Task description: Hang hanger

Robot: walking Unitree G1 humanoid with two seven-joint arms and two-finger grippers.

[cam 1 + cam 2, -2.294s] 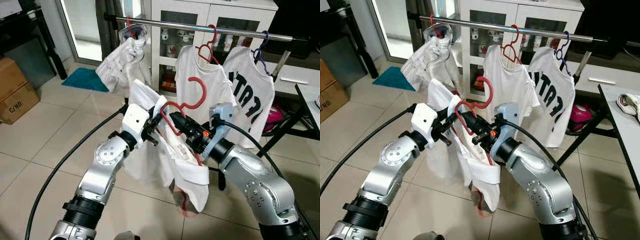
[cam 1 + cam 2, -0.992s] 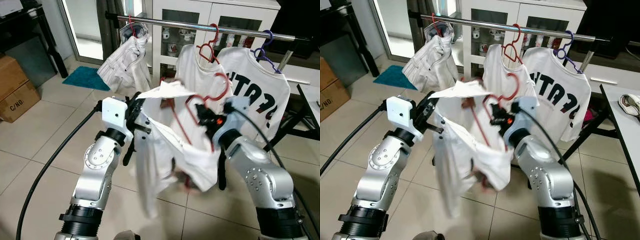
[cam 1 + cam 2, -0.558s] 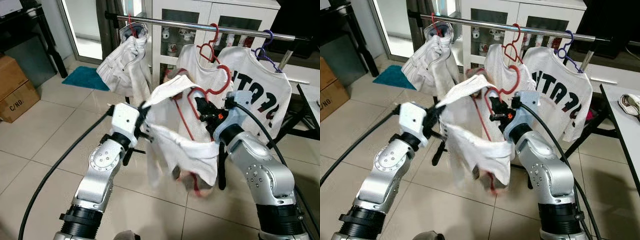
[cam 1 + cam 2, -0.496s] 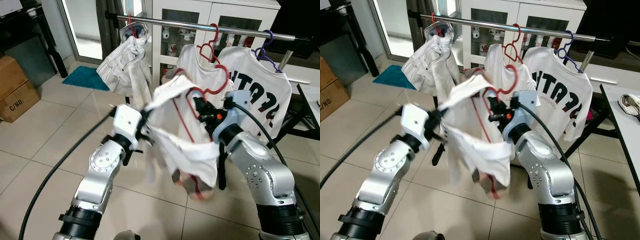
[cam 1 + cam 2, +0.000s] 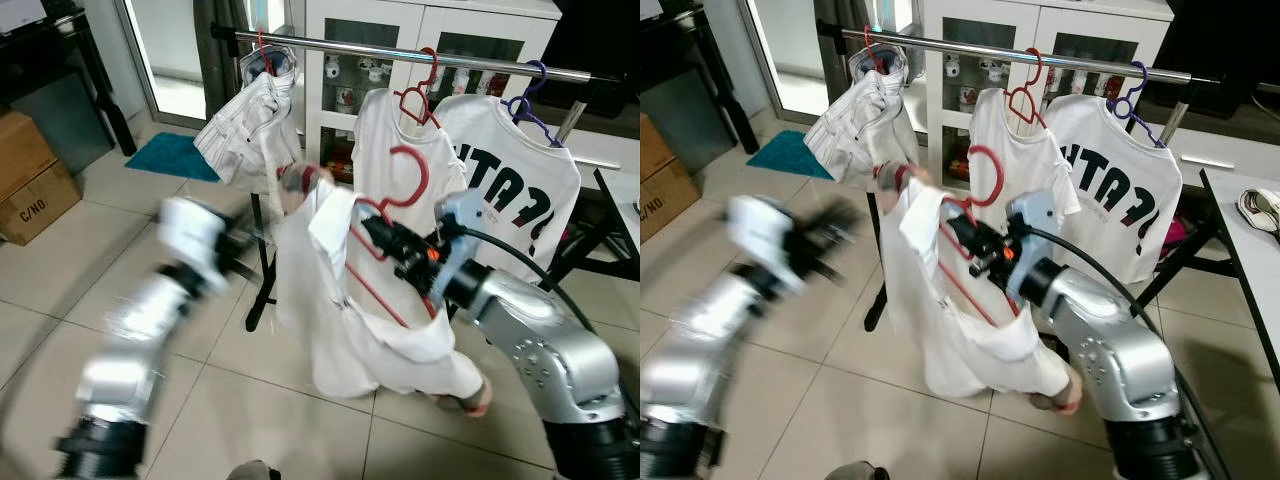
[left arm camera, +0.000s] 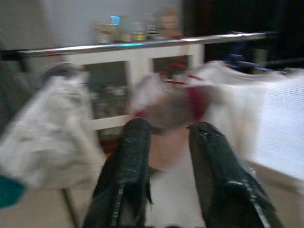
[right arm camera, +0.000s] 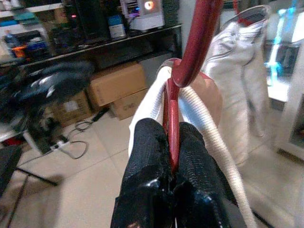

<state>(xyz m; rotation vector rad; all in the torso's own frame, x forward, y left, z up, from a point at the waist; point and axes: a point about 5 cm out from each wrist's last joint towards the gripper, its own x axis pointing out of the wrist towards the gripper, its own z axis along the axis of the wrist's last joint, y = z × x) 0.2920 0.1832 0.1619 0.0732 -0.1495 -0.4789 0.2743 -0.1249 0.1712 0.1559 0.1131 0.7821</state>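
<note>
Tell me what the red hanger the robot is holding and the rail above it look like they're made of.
Red hanger: probably plastic or plastic-coated, going by its smooth, even, glossy red rod, pinched in the right tool. Rail: looks like polished metal, a silvery tube with bright highlights along it. Garment on the hanger: soft white fabric, draping in folds.

arms (image 5: 540, 345): silver, jointed | pincer fingers (image 7: 147, 156): black | cable (image 5: 520, 265): black
</note>
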